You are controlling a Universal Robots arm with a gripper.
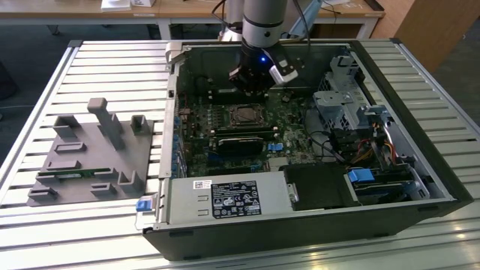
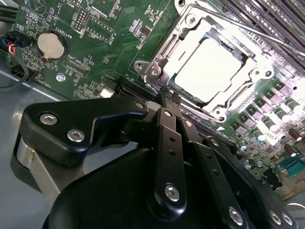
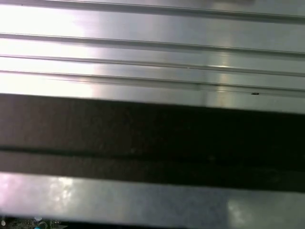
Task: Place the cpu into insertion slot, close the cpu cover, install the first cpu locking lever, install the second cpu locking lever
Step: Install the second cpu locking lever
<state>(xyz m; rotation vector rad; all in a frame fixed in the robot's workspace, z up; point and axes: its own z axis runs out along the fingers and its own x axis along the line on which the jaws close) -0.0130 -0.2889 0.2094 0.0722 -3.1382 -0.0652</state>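
In the exterior view, an open computer case (image 1: 390,185) lies on a slatted metal table (image 1: 45,90), filling the centre and right of the frame. The robot arm (image 1: 262,22) comes down from the top centre, and its gripper (image 1: 251,84) hangs inside the case over the upper part of the green board (image 1: 225,129), just above the insertion slot (image 1: 244,115) near the middle of the frame. A grey plastic fixture (image 1: 90,157) sits on the table at the left, close beside the case.

In the second wrist view the gripper (image 2: 169,98) fills the lower half, its black fingers (image 2: 167,143) drawn together to a narrow tip with nothing between them. The tip points at the near edge of the insertion slot (image 2: 157,67) in the upper right. The cpu (image 2: 209,69) lies flat in that slot, its pale metal face bright with glare. The cpu cover (image 2: 188,36) lies down around the chip, framing its face. A round coin battery (image 2: 49,44) sits on the board in the upper left.

The first wrist view shows bright metal ridges (image 3: 152,57) above a dark band.
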